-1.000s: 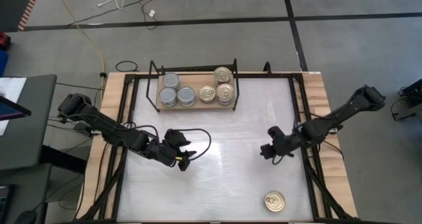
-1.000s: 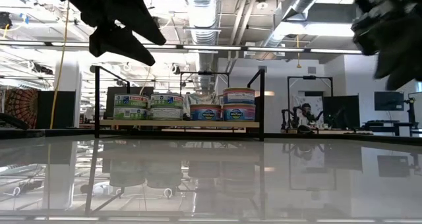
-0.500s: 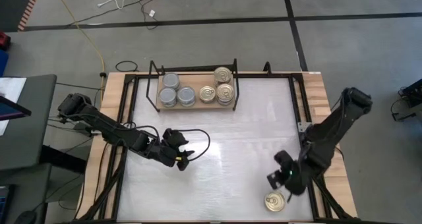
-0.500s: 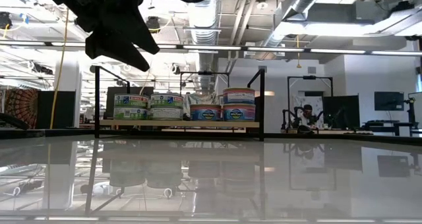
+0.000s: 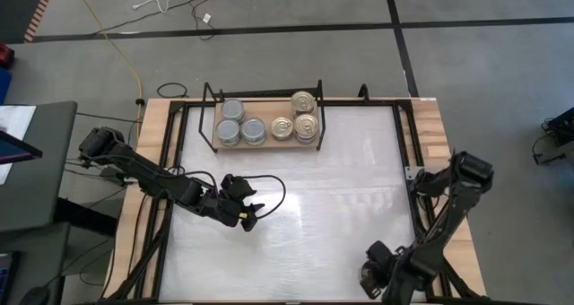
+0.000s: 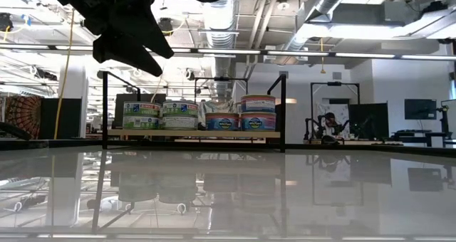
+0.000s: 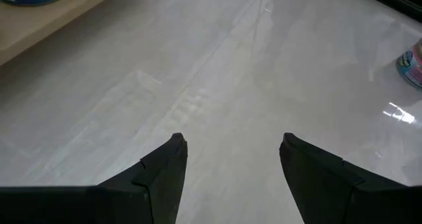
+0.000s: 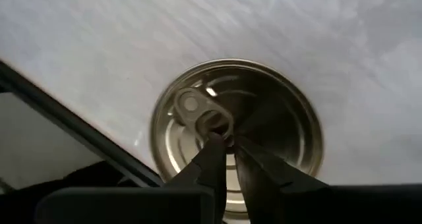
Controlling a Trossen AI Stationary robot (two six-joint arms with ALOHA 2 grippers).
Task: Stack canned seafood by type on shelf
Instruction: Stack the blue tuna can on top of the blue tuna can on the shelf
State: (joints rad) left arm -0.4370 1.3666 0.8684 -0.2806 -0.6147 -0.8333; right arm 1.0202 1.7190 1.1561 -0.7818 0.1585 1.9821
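Right gripper (image 8: 227, 143): lower right of table, fingers nearly together over a gold-topped can (image 8: 237, 135).
Left gripper (image 7: 231, 151): left-centre, fingers apart, empty.
Shelf (image 5: 265, 117): top centre, holding cans.

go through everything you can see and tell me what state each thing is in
Left hand: open, empty, hovering above the white table.
Right hand: nearly closed, tips over the loose gold-top can, no grip visible.
Loose gold-top can: upright, lid sealed, near the table's front edge.
Shelf: holds grey-top cans left, gold-top cans right.
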